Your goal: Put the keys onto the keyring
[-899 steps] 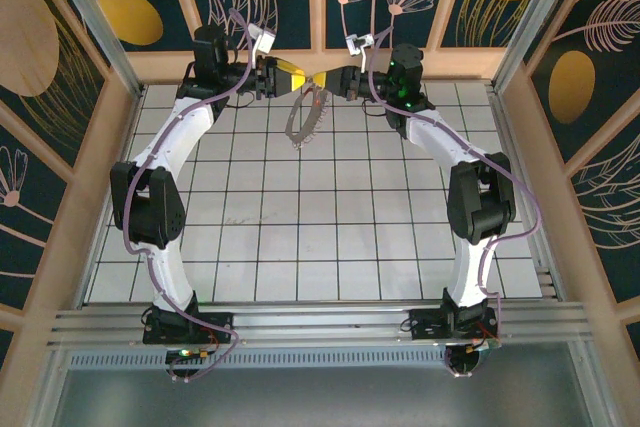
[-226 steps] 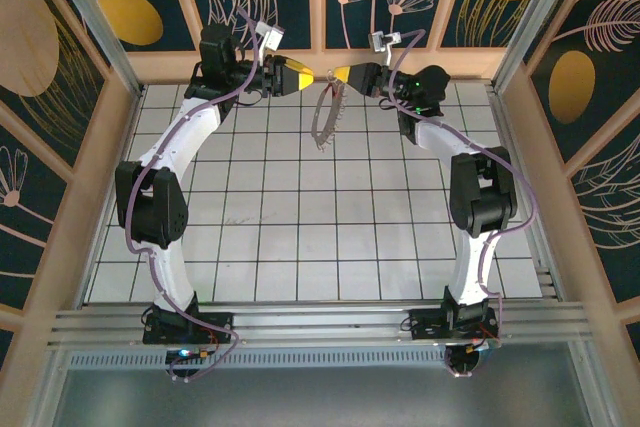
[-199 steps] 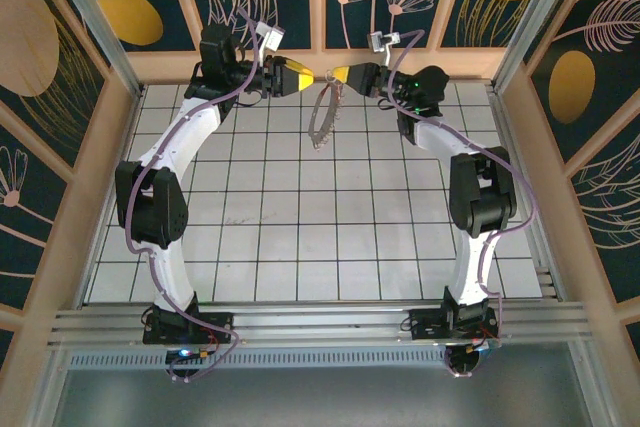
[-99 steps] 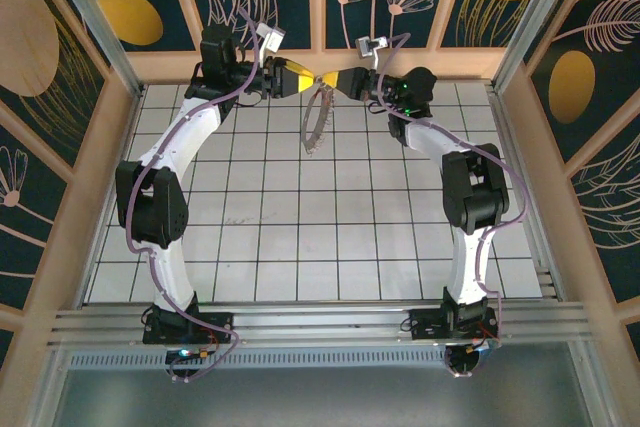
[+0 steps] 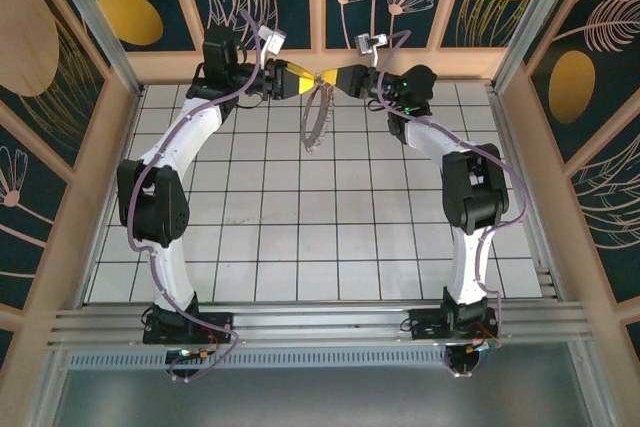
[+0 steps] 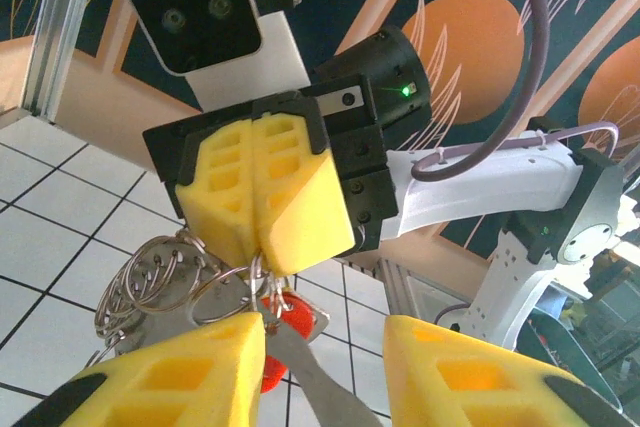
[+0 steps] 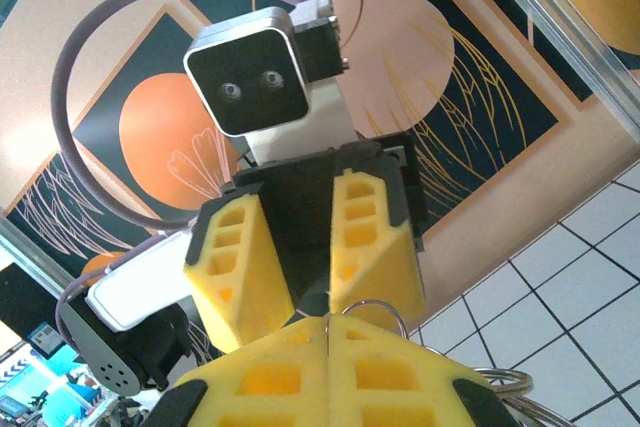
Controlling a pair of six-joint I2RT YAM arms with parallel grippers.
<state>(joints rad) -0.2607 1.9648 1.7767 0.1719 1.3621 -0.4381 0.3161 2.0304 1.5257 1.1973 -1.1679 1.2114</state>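
While the right gripper is clamped on the ring at its top, far-centre over the table, the ring hangs below it, tilted. The left gripper meets it tip to tip, fingers apart. The key sits just under the right pads w/ the ring's band below the left fingers; can't tell if threaded.

- The surface is a white board ruled by dark lines into squares.
- A pale wooden rim borders its left, far and right sides.
- A metal rail runs along its near edge, carrying the left arm base and the right arm base.
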